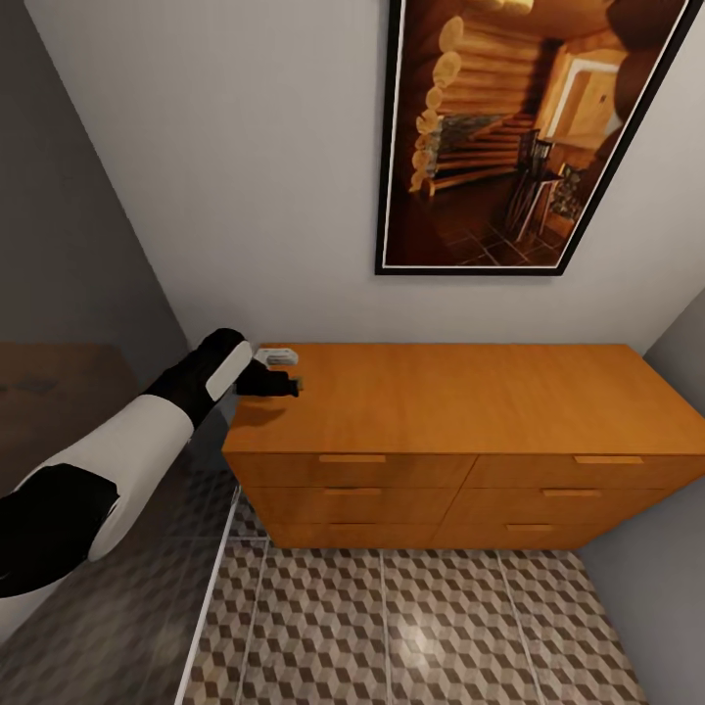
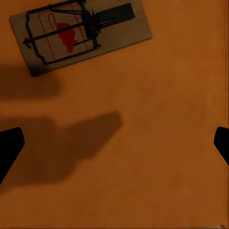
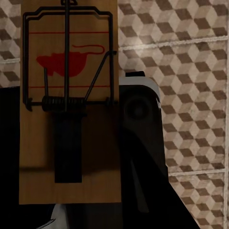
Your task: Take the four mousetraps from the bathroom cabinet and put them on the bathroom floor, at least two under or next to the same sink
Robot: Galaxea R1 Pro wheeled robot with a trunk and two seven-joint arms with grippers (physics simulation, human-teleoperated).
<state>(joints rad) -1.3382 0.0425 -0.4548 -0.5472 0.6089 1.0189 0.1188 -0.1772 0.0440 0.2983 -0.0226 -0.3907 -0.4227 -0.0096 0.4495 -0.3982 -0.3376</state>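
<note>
On the orange-brown cabinet (image 1: 470,401), near its back left corner, lies a mousetrap (image 2: 78,36), a small wooden slab with a red mouse print and a dark spring bar. In the head view that mousetrap (image 1: 277,356) is mostly hidden by my left gripper. My left gripper (image 1: 282,384) hovers over the cabinet top just short of it, open, its dark fingertips (image 2: 9,148) far apart with nothing between them. My right gripper (image 3: 67,200) is shut on another mousetrap (image 3: 69,109), held above the cube-patterned bathroom floor (image 3: 191,57). The sink is out of view.
The cabinet's drawers (image 1: 352,490) are closed. A dark-framed log-interior picture (image 1: 519,137) hangs above it. A tinted glass shower panel (image 1: 117,587) stands at the left beside my left arm. Tiled floor (image 1: 411,627) lies in front of the cabinet, with grey walls on both sides.
</note>
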